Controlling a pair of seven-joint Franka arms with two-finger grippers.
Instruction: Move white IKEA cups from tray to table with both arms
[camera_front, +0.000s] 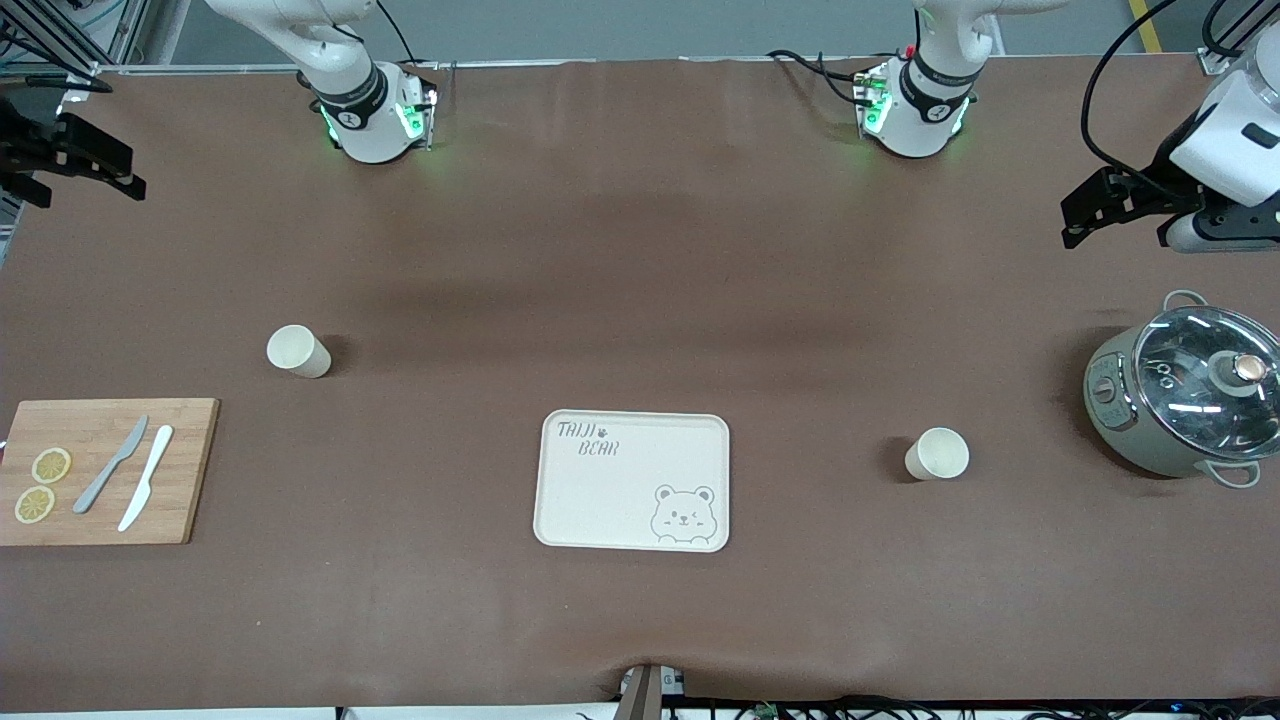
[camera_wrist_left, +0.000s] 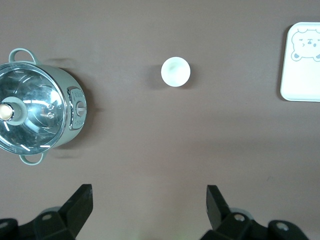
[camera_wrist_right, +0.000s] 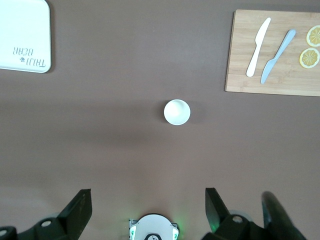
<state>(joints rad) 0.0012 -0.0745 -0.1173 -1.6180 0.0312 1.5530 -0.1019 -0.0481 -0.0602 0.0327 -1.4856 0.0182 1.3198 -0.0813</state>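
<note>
Two white IKEA cups stand upright on the brown table. One cup (camera_front: 298, 351) is toward the right arm's end and also shows in the right wrist view (camera_wrist_right: 177, 112). The other cup (camera_front: 937, 454) is toward the left arm's end and shows in the left wrist view (camera_wrist_left: 175, 71). My right gripper (camera_front: 122, 170) (camera_wrist_right: 148, 202) is open and empty, held high over the right arm's end of the table, apart from its cup. My left gripper (camera_front: 1080, 215) (camera_wrist_left: 148, 200) is open and empty, held high over the left arm's end, near the pot.
A cream bear-printed tray (camera_front: 632, 480) lies between the cups, nearer the front camera. A wooden cutting board (camera_front: 105, 470) with two knives and lemon slices lies at the right arm's end. A grey pot with a glass lid (camera_front: 1185, 392) stands at the left arm's end.
</note>
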